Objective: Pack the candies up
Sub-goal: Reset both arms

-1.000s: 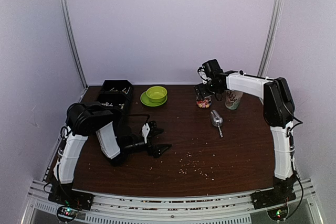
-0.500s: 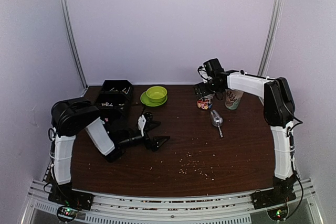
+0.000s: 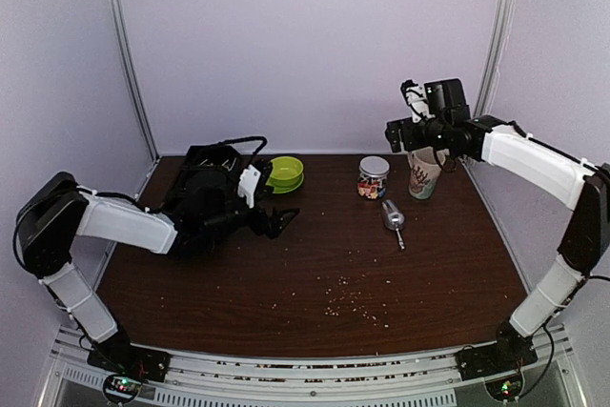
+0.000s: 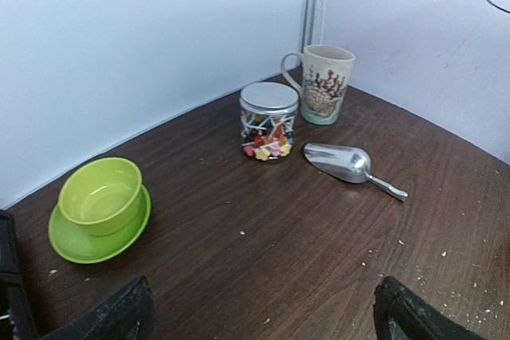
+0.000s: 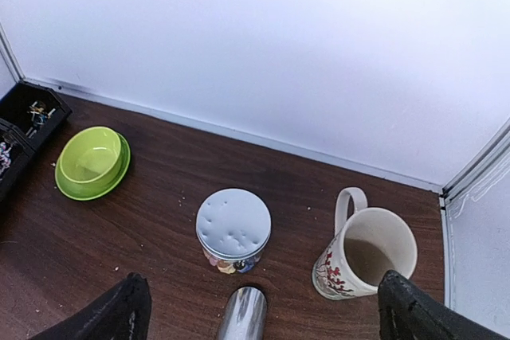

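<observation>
On the brown table (image 4: 239,268), a lidded jar (image 4: 269,109) holds candies (image 4: 269,147).

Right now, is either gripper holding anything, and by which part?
Nothing is held. The left gripper and the right gripper are both open and empty; the jar of candies stands closed on the table, untouched.

Left fingers (image 4: 119,316) and right fingers (image 5: 119,308) spread wide.
</observation>
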You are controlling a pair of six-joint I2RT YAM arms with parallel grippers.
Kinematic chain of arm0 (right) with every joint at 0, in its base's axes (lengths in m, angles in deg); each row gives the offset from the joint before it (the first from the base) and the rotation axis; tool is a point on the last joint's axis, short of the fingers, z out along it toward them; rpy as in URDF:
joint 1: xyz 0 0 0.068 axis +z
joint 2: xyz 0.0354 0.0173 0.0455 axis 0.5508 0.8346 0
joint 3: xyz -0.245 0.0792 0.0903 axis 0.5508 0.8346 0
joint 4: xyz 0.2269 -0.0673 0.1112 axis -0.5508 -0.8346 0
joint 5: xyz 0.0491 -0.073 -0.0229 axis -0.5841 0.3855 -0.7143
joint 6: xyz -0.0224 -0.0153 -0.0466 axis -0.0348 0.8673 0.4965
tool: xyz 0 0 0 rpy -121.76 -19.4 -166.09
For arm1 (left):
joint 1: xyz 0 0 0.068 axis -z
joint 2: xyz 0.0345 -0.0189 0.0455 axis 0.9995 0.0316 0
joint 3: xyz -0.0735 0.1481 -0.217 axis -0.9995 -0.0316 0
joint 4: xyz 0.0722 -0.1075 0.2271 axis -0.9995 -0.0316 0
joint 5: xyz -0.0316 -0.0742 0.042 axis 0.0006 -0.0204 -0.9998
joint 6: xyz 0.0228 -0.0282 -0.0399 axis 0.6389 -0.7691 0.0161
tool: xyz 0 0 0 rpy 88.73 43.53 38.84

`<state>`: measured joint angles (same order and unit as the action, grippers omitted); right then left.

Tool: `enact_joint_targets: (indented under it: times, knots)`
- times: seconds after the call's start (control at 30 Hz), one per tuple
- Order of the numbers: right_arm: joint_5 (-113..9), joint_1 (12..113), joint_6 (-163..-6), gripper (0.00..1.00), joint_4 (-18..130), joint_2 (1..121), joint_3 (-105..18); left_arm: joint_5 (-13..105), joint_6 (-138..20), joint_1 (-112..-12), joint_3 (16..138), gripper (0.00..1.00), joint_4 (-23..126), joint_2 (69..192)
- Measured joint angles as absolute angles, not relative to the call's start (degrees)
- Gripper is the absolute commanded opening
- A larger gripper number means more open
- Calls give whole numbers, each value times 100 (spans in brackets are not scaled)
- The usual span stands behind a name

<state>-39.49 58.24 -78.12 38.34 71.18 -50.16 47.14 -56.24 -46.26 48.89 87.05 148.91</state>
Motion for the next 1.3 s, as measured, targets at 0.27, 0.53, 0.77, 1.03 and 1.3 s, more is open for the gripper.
enact_joint_targets:
  times: [0.27, 0.53, 0.77, 1.03, 1.3]
  knots:
    - [-4019, 5824, -7965, 100, 3854, 5331, -3541, 3105, -5703, -4656, 5794, 98, 5870, 13544]
    - [-3822, 5824, -8223, 99, 3729, 3783, -2411, 2434, -6151, -5360, 5821, 98, 3997, 12021]
    - [-3566, 5824, -8225, 100, 3441, 2716, -1784, 1896, -6160, -5699, 5491, 98, 3154, 10425]
    - [-3372, 5824, -8247, 100, 3205, 1117, -925, 1732, -6064, -5740, 5064, 98, 2572, 9499]
    - [-3269, 5824, -8260, 99, 3231, -129, -529, 1726, -5970, -5740, 4273, 98, 2297, 8635]
